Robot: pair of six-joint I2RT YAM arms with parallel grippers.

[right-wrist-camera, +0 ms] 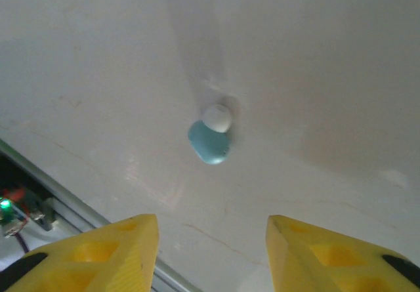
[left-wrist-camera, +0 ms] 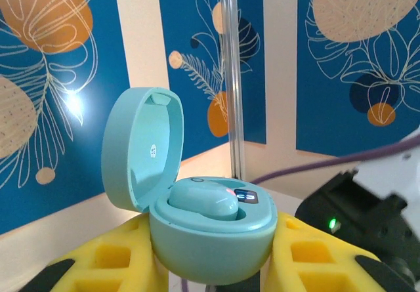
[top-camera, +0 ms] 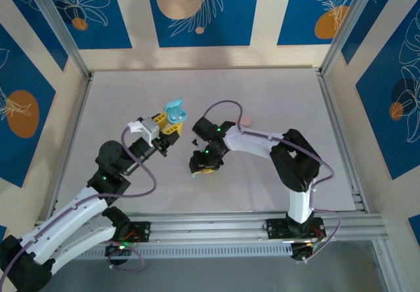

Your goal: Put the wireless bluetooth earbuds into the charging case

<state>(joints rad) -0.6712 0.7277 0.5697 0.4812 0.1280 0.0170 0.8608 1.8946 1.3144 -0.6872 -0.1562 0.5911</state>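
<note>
"What colour is the case?"
"Pale turquoise all over, and the earbud in it matches. The fingers are yellow."
"And the loose earbud?"
"Pale blue with a white tip, on an off-white bench. The walls are deep blue with orange discs, white leaf outlines and cream strips."

**Smooth plastic over a matt table**

We see the charging case as smooth pastel plastic with a soft satin sheen, and the seated earbud looks alike. The loose earbud is glossier, with a white tip. The left gripper and right gripper have matt yellow plastic fingers. The table is matt white and faintly scuffed. Its frame rail is ribbed bare metal.
</note>
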